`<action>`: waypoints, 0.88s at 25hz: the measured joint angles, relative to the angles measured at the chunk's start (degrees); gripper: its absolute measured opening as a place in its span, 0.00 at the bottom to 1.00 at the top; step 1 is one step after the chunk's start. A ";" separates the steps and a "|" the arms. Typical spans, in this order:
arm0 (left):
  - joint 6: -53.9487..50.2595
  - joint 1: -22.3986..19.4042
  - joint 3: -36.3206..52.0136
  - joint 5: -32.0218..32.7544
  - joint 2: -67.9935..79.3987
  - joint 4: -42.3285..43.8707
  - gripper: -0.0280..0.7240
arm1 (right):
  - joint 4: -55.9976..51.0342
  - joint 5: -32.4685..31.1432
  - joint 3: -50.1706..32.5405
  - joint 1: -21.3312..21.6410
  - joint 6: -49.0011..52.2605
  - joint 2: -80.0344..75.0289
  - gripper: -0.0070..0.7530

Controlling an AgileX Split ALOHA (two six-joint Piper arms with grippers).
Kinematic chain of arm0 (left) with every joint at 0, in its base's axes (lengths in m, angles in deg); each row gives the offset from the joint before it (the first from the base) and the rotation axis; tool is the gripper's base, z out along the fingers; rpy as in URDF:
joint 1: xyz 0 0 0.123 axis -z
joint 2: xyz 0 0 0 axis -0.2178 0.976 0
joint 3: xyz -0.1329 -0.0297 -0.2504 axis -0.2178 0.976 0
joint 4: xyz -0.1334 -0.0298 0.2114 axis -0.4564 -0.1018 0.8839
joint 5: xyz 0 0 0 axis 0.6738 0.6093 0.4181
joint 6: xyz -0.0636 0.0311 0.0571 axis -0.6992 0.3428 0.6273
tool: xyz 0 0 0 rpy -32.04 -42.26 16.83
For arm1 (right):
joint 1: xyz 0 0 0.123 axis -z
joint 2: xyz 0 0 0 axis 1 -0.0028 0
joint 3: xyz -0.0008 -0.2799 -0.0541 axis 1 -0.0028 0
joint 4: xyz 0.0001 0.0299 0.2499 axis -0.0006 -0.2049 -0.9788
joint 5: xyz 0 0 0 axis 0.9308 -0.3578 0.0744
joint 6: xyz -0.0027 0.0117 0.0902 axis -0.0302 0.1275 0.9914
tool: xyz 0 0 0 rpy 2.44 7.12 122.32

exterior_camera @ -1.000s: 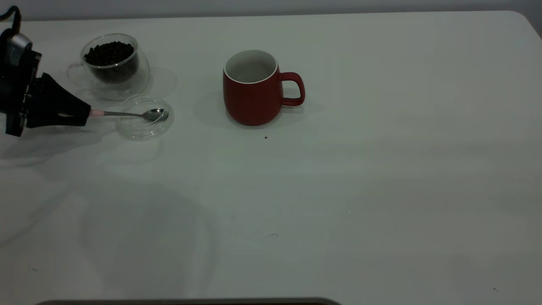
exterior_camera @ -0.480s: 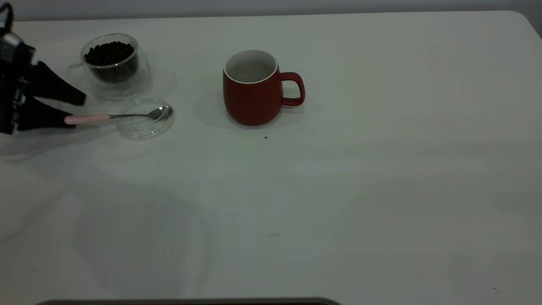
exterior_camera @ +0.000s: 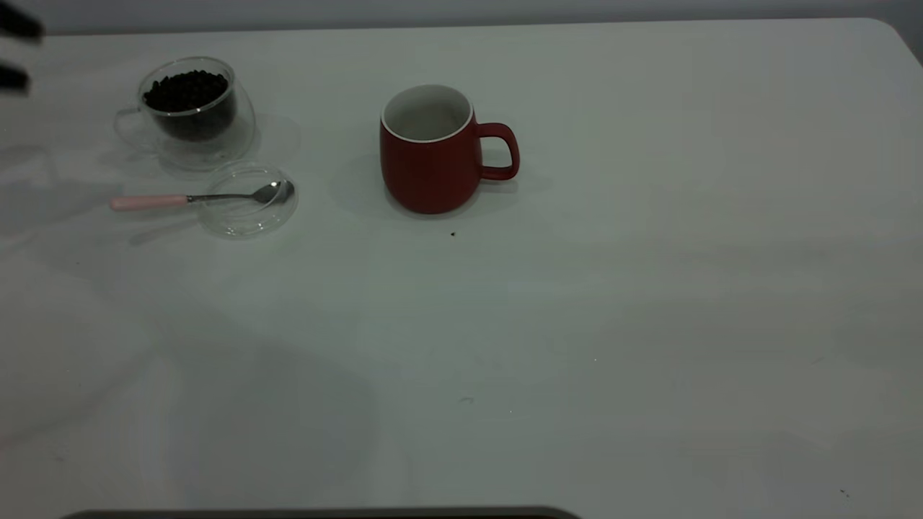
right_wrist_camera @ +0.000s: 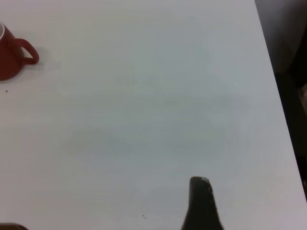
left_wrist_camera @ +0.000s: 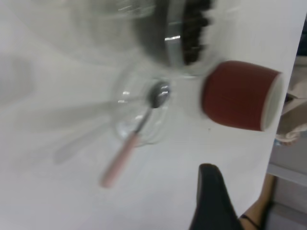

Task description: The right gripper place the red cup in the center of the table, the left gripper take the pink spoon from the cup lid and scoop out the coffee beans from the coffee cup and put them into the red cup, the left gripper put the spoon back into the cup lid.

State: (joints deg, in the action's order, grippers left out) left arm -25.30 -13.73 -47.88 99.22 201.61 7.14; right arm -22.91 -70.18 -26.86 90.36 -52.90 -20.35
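On the large white table (exterior_camera: 649, 288), a pink-handled metal teaspoon (exterior_camera: 202, 198) rests with its bowl in the clear glass lid (exterior_camera: 246, 202), at five o'clock from the bean-filled clear glass cup (exterior_camera: 189, 112). Its overhanging handle could tip it out if bumped. The black left gripper (exterior_camera: 14, 54) hangs spread and empty at the far ten o'clock edge. The dark red mug (exterior_camera: 433, 148) stands upright near centre. The right gripper's (right_wrist_camera: 201, 203) grip is empty.

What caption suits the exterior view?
Pink spoon rests in the cup lid, in front of coffee cup and left of red cup.
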 joint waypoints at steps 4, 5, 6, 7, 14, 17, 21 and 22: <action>-7.11 3.56 0.00 0.80 -12.31 10.18 0.72 | 0.00 0.00 0.00 0.00 0.00 0.00 0.79; -10.07 4.72 0.00 0.80 -15.12 14.77 0.71 | 0.00 0.00 0.00 0.00 0.00 0.00 0.79; -12.78 6.29 0.00 0.80 -18.42 19.00 0.69 | 0.00 0.00 0.00 0.00 0.00 0.00 0.79; -16.05 8.10 0.00 0.80 -21.55 24.38 0.67 | 0.00 0.00 0.00 0.00 0.00 0.00 0.79; -32.06 23.31 3.13 0.80 -38.50 47.77 0.64 | 0.00 0.00 0.00 0.00 0.00 0.00 0.79; -34.69 29.08 8.81 0.80 -45.14 51.02 0.64 | 0.00 0.00 0.00 0.00 0.00 0.00 0.79; -36.14 32.79 20.82 0.80 -54.19 53.46 0.64 | 0.00 0.00 0.00 0.00 0.00 0.00 0.79; -36.20 32.97 24.44 0.80 -56.65 53.70 0.64 | 0.00 0.00 0.00 0.00 0.00 0.00 0.79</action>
State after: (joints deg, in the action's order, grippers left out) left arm -61.50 19.24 -23.44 100.02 144.96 60.84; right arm -22.91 -70.18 -26.86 90.36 -52.90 -20.35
